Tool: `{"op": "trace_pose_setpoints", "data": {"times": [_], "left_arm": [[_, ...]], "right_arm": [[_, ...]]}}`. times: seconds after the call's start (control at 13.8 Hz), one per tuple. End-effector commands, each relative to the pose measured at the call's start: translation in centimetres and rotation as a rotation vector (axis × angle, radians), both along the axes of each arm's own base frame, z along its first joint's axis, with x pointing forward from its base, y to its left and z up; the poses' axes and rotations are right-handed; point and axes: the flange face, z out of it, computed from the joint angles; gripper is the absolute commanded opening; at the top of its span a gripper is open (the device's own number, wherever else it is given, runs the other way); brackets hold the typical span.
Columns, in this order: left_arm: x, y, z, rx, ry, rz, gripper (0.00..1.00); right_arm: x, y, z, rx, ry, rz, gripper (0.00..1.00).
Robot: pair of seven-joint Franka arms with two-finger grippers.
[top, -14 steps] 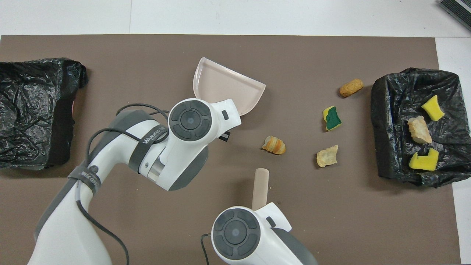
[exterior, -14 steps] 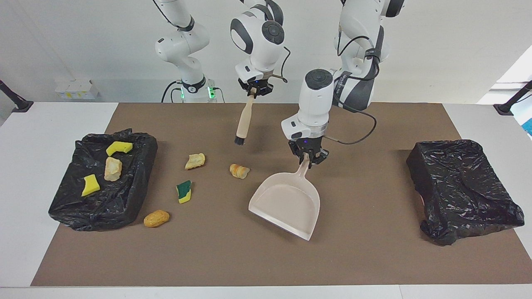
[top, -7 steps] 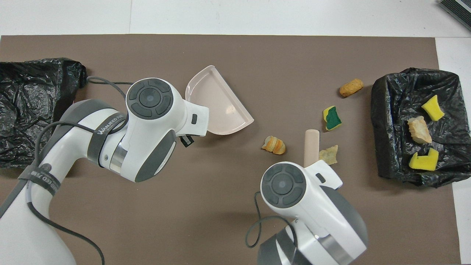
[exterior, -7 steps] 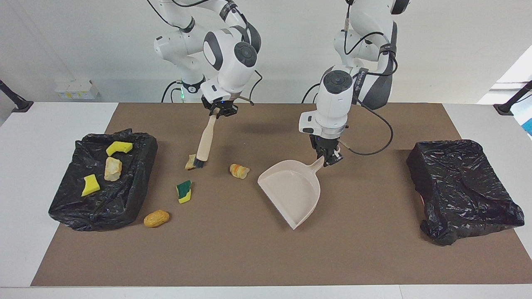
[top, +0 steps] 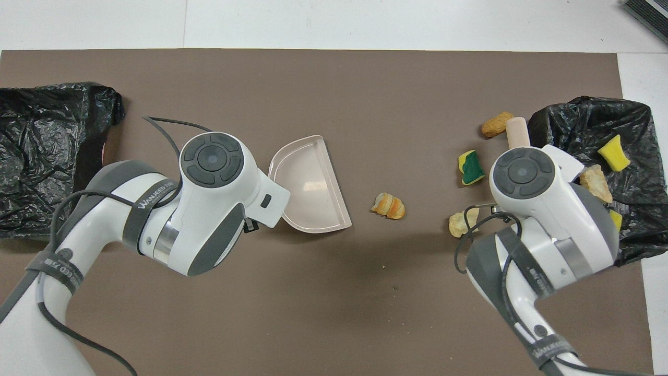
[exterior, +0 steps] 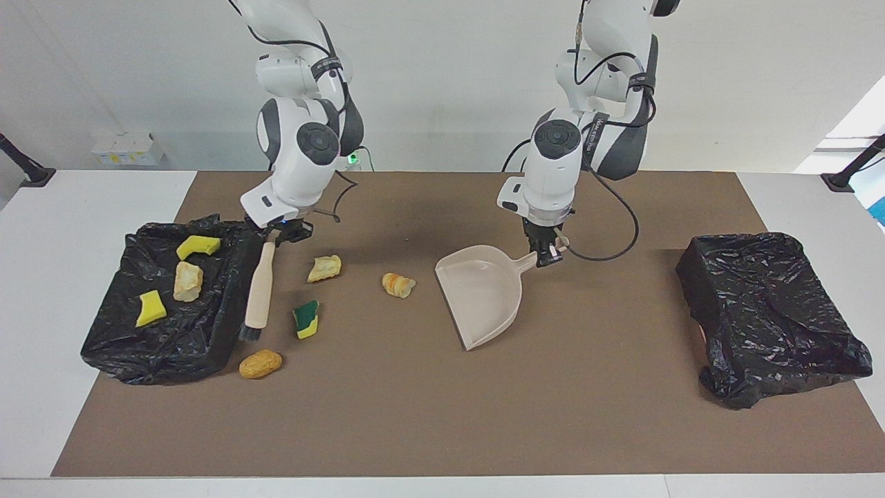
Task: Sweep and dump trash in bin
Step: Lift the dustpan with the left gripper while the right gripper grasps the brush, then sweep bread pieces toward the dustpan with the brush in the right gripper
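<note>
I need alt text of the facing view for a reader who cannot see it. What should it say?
Two robot arms work over a brown mat: the right end effector holds a brush beside a black-lined bin containing three trash pieces, and the left end effector holds a beige dustpan. Four trash pieces lie between brush and dustpan; another black bin sits at the left arm's end.

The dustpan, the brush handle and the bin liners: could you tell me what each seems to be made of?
The dustpan looks like smooth beige moulded plastic, with a faint sheen on its floor. The brush handle seems matte pale wood, though it could be plastic; its bristles are dark. The bin liners appear to be thin black plastic film, crinkled and glossy.
</note>
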Motion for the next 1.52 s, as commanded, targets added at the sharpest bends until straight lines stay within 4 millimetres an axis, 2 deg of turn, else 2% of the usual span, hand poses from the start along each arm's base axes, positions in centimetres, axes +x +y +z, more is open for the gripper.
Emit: {"op": "trace_pose_setpoints", "data": {"times": [0.0, 0.07, 0.14, 0.22, 0.36, 0.65, 0.87, 1.23, 1.45], "left_arm": [[-2.5, -0.3, -0.1, -0.003, -0.035, -0.035, 0.0], [-2.6, -0.4, -0.3, -0.006, -0.038, -0.025, 0.0], [-2.7, -0.4, -0.2, -0.006, -0.043, 0.011, 0.0], [-2.9, -0.3, -0.2, -0.003, -0.044, 0.041, 0.0], [-4.1, -1.7, -0.8, -0.001, -0.037, 0.017, 0.0], [-4.4, -1.2, -1.5, 0.008, -0.025, 0.011, 0.0], [-4.6, -1.1, -1.6, 0.007, -0.026, 0.009, 0.0], [-5.7, -0.7, -1.9, 0.027, -0.029, -0.01, 0.0], [-5.8, -0.5, -2.0, 0.03, -0.025, -0.008, 0.0]], "right_arm": [[4.1, -1.4, -0.2, -0.029, -0.026, 0.035, 0.0], [4.7, -2.6, -0.3, -0.038, -0.033, 0.036, 0.0], [5.3, -2.7, -1.0, -0.04, -0.035, 0.046, 0.0], [5.6, -2.6, -1.5, -0.035, -0.037, 0.053, 0.0], [6.1, -2.6, -2.5, -0.02, -0.038, 0.058, 0.0], [6.3, -2.8, -4.6, -0.007, -0.018, 0.057, 0.0], [6.2, -2.3, -5.3, 0.0, 0.003, 0.076, 0.0], [5.3, -0.4, -6.0, 0.116, 0.129, 0.205, 0.0], [4.2, 2.4, -6.2, 0.199, 0.202, 0.272, 0.0]]}}
